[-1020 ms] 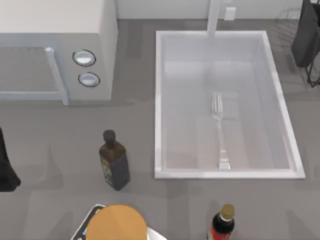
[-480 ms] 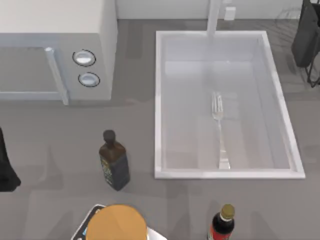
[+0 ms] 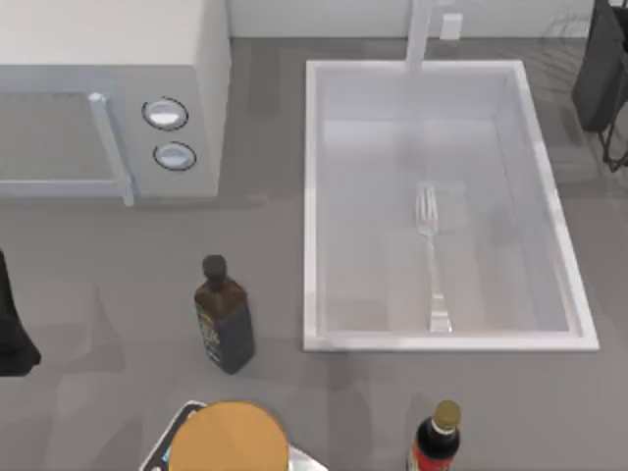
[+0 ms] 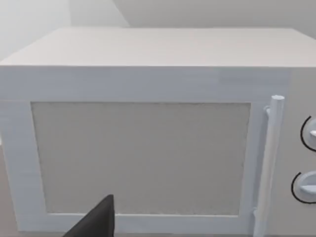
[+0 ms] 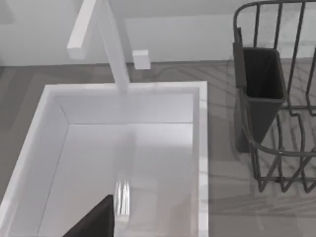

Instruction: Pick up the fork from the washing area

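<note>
Nothing has shifted since a second ago: the fork (image 3: pixel 430 257) still lies flat inside the washing area (image 3: pixel 316 196), tines toward the faucet. The left pincer (image 3: pixel 12 334) waits at the tabletop's left edge and the right pincer (image 3: pixel 601 74) on the near side, out of the top view; I cannot tell whether either is clenched.

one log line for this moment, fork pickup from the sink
fork: flat in sink basin, untouched | left arm: parked, table's left edge | right arm: parked, near side, out of top view

The grey desk (image 3: pixel 118 324) carries a white microwave (image 3: pixel 108 59), the washing area (image 3: pixel 312 196), two dark bottles (image 3: pixel 224 319) (image 3: pixel 437 442), a wire rack (image 5: pixel 276 123) and perhaps an orange-topped container (image 3: pixel 231 442).
</note>
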Motion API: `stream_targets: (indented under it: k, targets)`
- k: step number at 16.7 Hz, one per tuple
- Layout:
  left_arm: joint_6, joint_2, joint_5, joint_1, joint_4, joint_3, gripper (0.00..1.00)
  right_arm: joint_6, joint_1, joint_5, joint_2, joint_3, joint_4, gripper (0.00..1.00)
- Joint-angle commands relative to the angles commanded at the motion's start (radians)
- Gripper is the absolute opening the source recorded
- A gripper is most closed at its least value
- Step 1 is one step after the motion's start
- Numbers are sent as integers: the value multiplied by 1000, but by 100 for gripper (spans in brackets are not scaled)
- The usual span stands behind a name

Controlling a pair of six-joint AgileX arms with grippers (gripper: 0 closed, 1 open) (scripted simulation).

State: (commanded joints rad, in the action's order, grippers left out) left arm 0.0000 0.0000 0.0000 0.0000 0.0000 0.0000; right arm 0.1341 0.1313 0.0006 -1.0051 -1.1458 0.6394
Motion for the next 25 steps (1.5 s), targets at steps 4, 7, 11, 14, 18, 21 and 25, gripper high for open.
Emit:
stream_targets:
  k: [4, 7, 11, 14, 18, 21, 25]
  targets:
    - [0, 0, 0, 0, 0, 0, 100, 58, 55, 2, -433, -489, 275, 100]
    - [0, 0, 0, 0, 0, 0, 100, 102, 96, 4, -766, -865, 486, 100]
    - [0, 0, 0, 0, 0, 0, 100, 160, 149, 7, -1196, -1348, 759, 100]
    - [0, 0, 0, 0, 0, 0, 100, 198, 184, 9, -1489, -1677, 944, 100]
    - [0, 0, 0, 0, 0, 0, 100, 241, 223, 11, -1814, -2041, 1149, 100]
    - [0, 0, 0, 0, 0, 0, 100, 264, 244, 13, -1991, -2241, 1261, 100]
    - [0, 0, 0, 0, 0, 0, 100, 280, 257, 15, -2111, -2378, 1336, 100]
